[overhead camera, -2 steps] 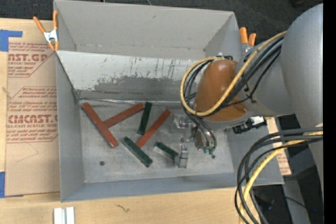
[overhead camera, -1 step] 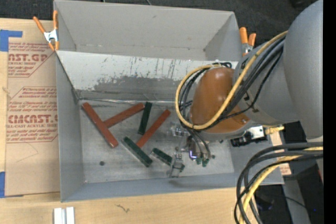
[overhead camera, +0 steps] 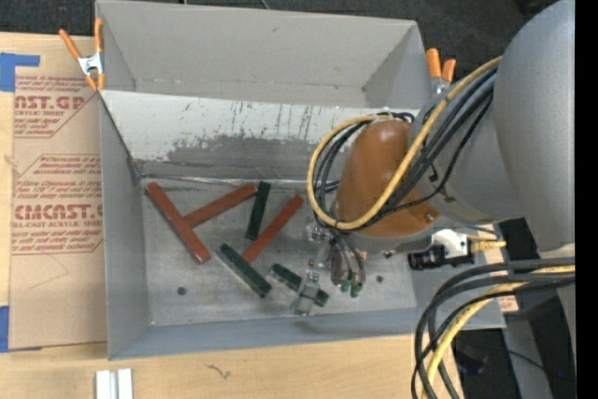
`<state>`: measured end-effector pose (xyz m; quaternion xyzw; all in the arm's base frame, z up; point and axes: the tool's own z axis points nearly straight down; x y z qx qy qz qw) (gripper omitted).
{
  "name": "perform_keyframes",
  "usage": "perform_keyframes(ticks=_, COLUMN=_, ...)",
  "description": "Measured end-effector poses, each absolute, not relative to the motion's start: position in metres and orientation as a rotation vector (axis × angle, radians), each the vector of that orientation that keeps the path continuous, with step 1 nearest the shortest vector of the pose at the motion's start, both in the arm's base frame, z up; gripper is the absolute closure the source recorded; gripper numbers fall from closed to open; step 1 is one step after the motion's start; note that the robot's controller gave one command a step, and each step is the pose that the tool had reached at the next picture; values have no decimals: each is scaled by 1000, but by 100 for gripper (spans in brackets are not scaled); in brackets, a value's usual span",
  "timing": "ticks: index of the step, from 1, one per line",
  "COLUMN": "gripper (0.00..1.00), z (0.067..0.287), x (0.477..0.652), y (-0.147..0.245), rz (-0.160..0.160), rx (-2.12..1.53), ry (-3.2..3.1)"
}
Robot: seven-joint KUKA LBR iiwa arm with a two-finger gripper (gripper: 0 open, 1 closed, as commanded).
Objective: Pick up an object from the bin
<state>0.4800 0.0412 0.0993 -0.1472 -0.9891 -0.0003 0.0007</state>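
My gripper is low in the bin's front right part, beneath the orange wrist cover. A short dark green bar lies on the floor right at its left side, partly hidden by the gripper's metal parts. A small green bit shows at its right side. Left of these lies a longer dark green bar, slanted. A red-brown stick slants up to the right just above it.
Farther left lie two more red-brown sticks that meet in a T shape. Another dark green bar lies between them and the slanted stick. The bin's front wall is close below the gripper.
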Motion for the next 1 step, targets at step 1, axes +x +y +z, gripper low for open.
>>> perform_keyframes(ticks=1, gripper=0, z=68, x=479, y=35, rz=1, rx=-540, ry=-3094)
